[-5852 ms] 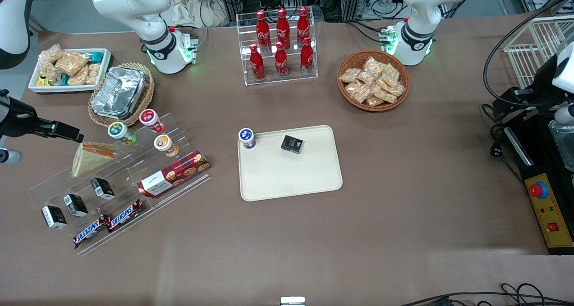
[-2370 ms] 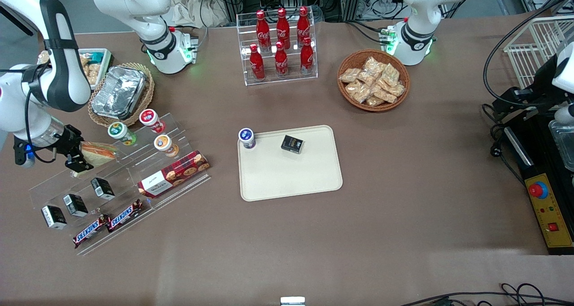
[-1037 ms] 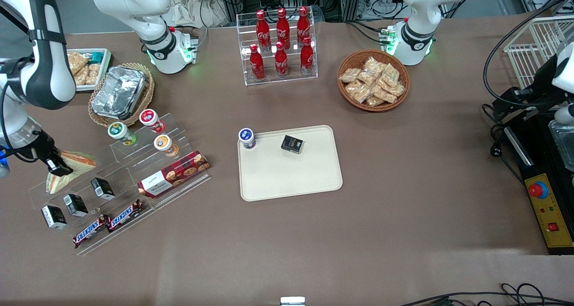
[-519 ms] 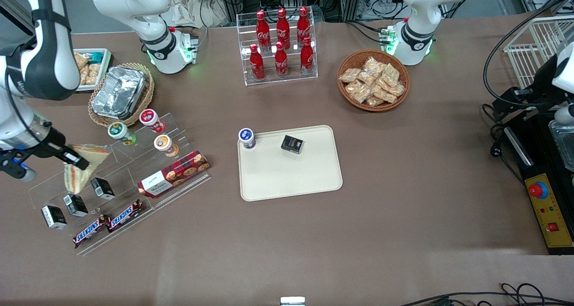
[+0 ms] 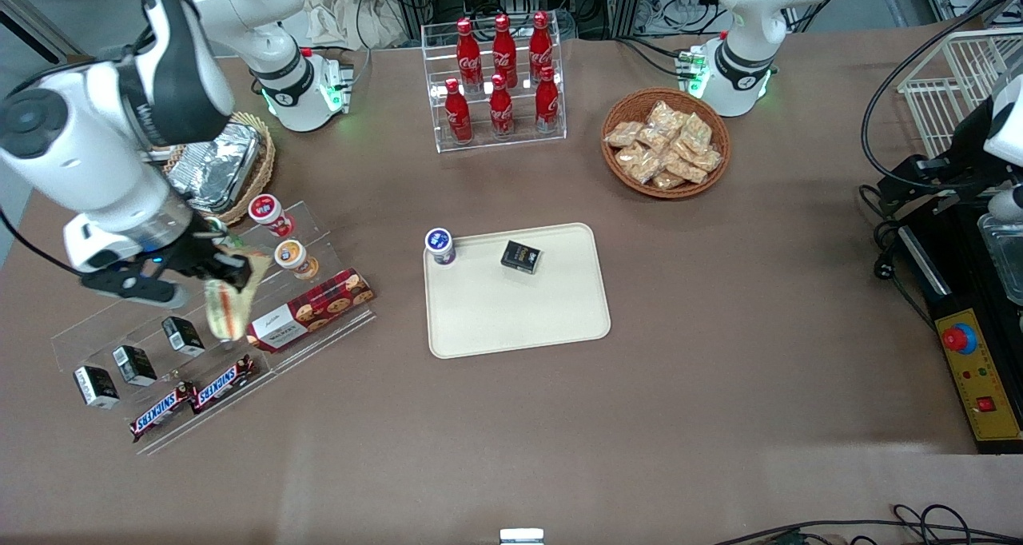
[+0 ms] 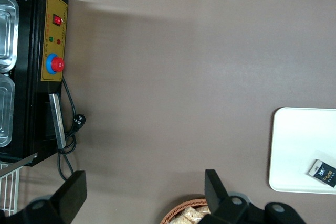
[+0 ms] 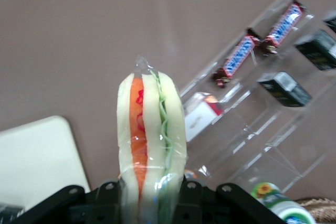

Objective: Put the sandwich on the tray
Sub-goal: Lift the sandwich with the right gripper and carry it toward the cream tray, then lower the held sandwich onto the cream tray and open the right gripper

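Front view — gripper point(image 5: 228, 269) above the clear acrylic stand point(image 5: 192, 321), jaws clamped on the wrapped sandwich point(image 5: 226, 304), lifted, edge-on, well apart from the tray point(image 5: 519, 321) — toward working arm's end.

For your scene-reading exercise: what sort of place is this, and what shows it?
Probably a robotics lab staged as a snack shop: cola bottles on a display rack, Snickers bars, and the gripper holding a sandwich, short of the tray.

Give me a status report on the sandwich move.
Gripper shut on clear-wrapped triangular sandwich, lifted over the acrylic stand. Cream rectangular tray holds a cup and a black box; open space remains.
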Available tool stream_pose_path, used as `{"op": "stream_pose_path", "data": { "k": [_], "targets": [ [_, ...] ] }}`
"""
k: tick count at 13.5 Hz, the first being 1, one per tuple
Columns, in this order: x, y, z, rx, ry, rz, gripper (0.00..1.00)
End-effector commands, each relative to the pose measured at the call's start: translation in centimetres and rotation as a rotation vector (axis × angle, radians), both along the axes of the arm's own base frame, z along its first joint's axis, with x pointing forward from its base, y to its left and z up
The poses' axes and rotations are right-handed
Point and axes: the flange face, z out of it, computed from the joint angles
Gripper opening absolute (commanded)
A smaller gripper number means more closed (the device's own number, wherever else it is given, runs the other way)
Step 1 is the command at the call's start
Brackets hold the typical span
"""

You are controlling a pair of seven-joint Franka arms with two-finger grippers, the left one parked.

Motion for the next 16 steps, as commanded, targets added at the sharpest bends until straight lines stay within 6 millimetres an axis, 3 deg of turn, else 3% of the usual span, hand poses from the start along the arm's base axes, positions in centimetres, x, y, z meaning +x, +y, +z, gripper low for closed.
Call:
{"op": "stream_pose_path", "data": {
  "k": [1,5,7,9,14,16],
  "targets": [
    [-1.2,5.4,0.4,-0.006,0.002,0.136,0.28],
    [-3.3,15.1,-1.9,-0.019,-0.027,0.344,0.28],
    [-2.9,19.8,-3.2,-0.042,-0.034,0.481,0.28],
    [-1.8,21.3,-7.4,-0.07,0.005,0.562,0.28],
    [1.5,24.6,-12.8,-0.1,-0.095,0.844,0.28],
    [1.7,26.1,-14.8,-0.105,-0.104,0.915,0.28]
  ]
}}
